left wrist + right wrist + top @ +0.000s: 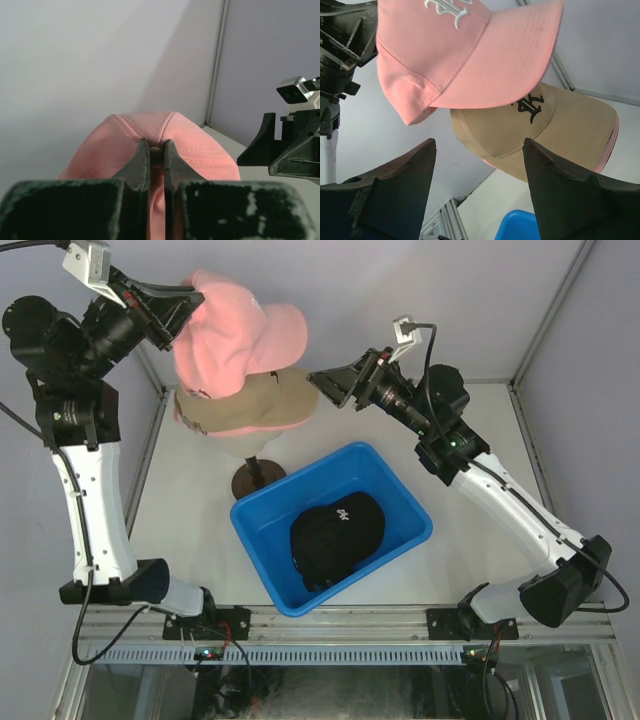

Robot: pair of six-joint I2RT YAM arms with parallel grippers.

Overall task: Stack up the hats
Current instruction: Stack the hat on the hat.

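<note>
Left wrist view shows you the left gripper point(156, 150) clamped tight on a pinch of fabric where the seams of the pink cap point(200, 147) meet, with the cap raised off the table and its brim pointing away from the fingers. Just beneath that held cap, the tan cap point(250, 405) sits on the mannequin head point(250, 446). Your right gripper point(480, 144) hangs with its jaws spread and empty, facing the tan cap's brim from just beside it. Below that gripper, toward the arm bases, the black cap point(338, 535) lies in the blue bin point(262, 545).

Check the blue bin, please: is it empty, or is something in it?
Not empty. The top view shows one black cap with a white logo lying inside the blue bin.
</note>
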